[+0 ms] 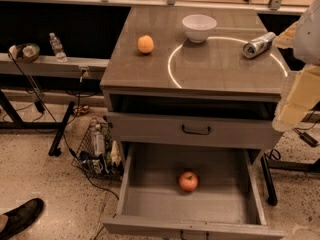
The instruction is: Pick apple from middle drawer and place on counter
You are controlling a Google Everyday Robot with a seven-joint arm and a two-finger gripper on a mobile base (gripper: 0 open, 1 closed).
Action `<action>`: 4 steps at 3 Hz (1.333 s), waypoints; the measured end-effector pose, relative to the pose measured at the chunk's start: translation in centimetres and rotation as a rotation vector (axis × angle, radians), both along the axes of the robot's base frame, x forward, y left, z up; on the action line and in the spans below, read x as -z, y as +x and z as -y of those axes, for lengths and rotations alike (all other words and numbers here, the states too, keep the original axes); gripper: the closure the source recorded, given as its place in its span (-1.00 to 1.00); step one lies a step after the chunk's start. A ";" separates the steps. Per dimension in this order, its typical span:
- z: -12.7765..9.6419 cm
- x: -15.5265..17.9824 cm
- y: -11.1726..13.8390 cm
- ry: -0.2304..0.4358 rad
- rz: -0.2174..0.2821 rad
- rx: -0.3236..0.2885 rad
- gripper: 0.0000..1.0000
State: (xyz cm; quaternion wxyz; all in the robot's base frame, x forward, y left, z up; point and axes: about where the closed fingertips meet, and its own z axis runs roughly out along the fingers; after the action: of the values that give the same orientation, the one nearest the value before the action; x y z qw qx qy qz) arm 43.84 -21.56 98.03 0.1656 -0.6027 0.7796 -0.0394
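While the counter [220, 69] fills the upper middle of my view, its glossy top marked by a thin white ring, the work for me lies lower down, in the middle drawer [145, 189], which stands pulled well out toward me beneath the closed drawer front [150, 129] with the black bow handle. My tool [298, 98] hangs at the far right edge of the view, a pale blocky shape level with the counter's front right corner and apart from everything on it. It is fully open, and nothing appears to be held in it. On the counter sit a white bowl [199, 27] at the back and a drink can [258, 45] lying on its side near the right edge. The apple [188, 181] rests on the drawer's bare floor, about mid-width and clear of all four walls, stem dimple up. So it lies down and to the left of my tool, well apart from it. Being round, it offers no preferred axis, and I judge I must swing left past the cabinet front, then descend from above. The smaller orange [145, 44] on the counter is not my target.
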 end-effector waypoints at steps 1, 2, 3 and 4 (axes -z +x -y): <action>0.0 0.0 0.0 0.000 0.000 0.000 -1.00; 0.7 2.3 -1.3 0.023 -0.021 0.010 -1.00; 2.0 8.5 -3.9 0.114 -0.081 0.033 -1.00; -0.3 17.9 -5.7 0.274 -0.190 0.026 -1.00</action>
State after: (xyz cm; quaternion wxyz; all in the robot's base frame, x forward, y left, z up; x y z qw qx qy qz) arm 38.18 -21.30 80.14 0.1714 -0.5653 0.7975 0.1222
